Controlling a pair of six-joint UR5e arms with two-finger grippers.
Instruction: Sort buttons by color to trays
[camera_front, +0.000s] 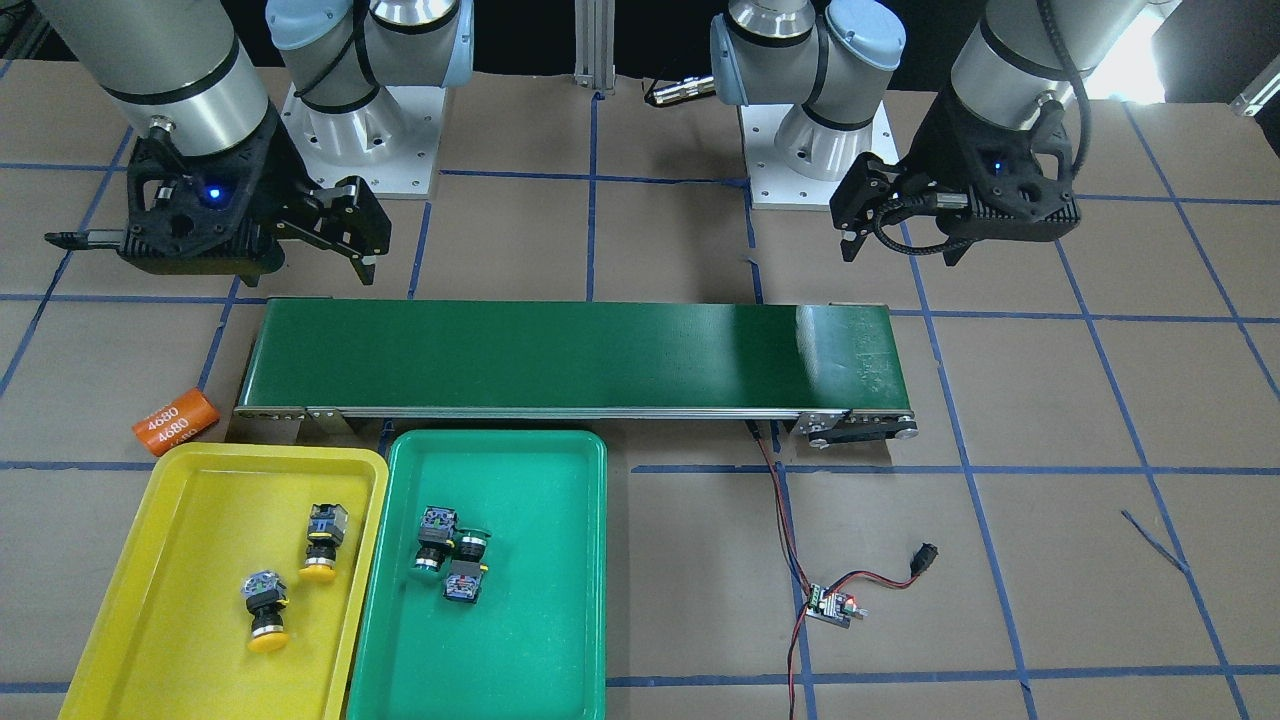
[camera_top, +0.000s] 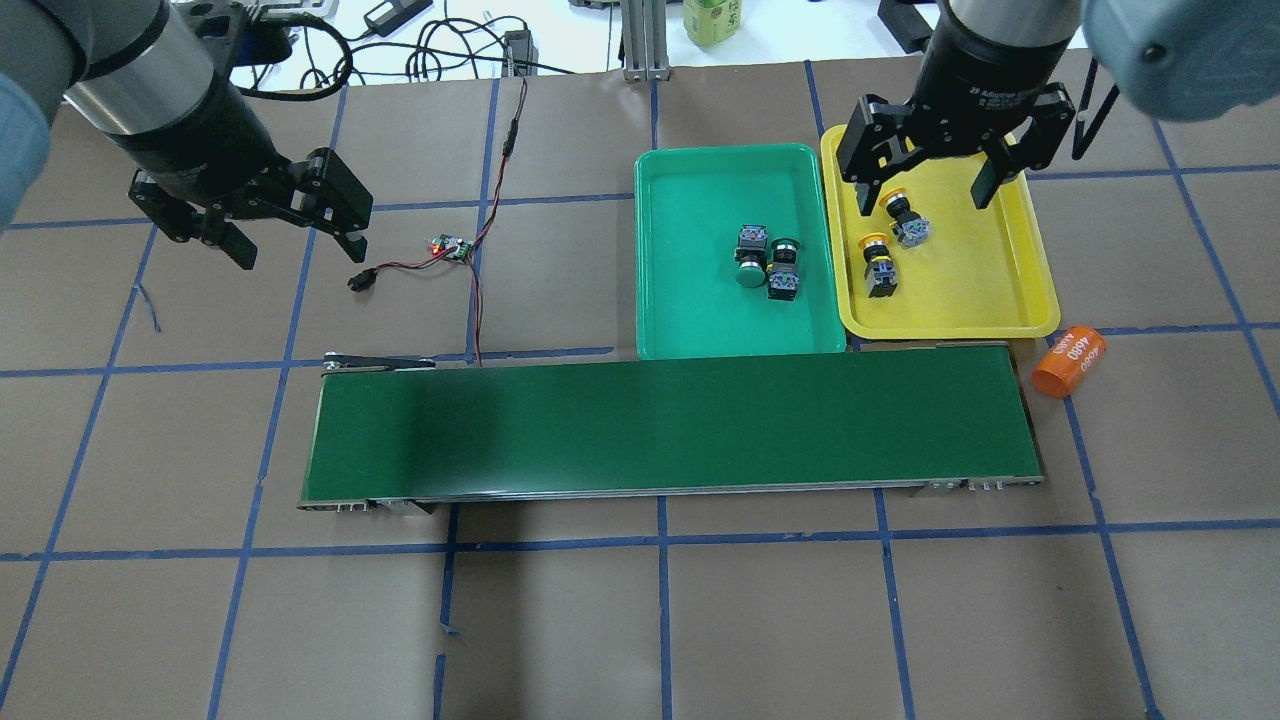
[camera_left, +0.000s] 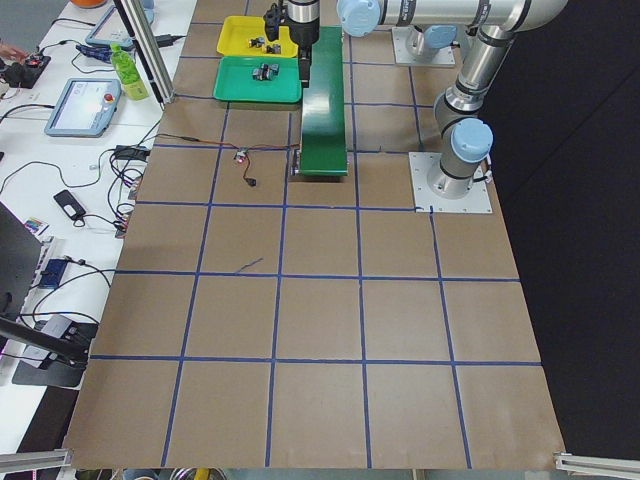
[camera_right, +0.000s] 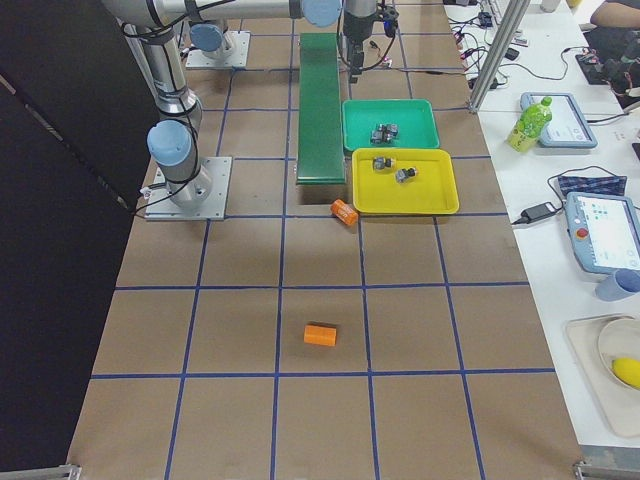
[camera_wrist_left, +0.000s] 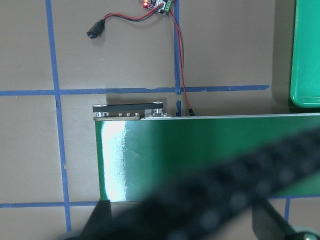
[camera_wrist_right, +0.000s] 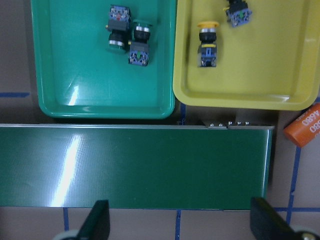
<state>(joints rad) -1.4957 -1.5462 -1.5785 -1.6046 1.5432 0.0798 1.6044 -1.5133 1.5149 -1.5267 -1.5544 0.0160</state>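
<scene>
Plastic, shallow and round-cornered, the yellow tray (camera_front: 200, 500) holds both yellow-capped push-buttons on blocky black and grey switch bodies. One yellow button (camera_front: 322, 543) lies toward the belt and the other yellow button (camera_front: 267, 610) toward the operators' side. They are apart, each on its side with its cap pointing away from the robot. Just beside it, the matching green tray (camera_front: 520, 620) holds one green button (camera_front: 433, 545) and the other green button (camera_front: 465, 570), lying head to tail and touching.

Nothing rides on the long dark-green conveyor belt (camera_front: 570, 355). An orange cylinder marked 4680 (camera_front: 176, 422) lies on the brown paper-covered worktop (camera_front: 1050, 560) near the yellow tray's corner.

The right jaws are spread wide and empty, raised at the trays' end of the belt. The left jaws, also spread and empty, hang well apart at the belt's other end, near the small wired circuit board (camera_front: 833, 605).

The sorting looks complete. If a button needed shifting, the right arm is nearer. The trays lie beyond the belt from it, and the button bodies run roughly along that same line.
</scene>
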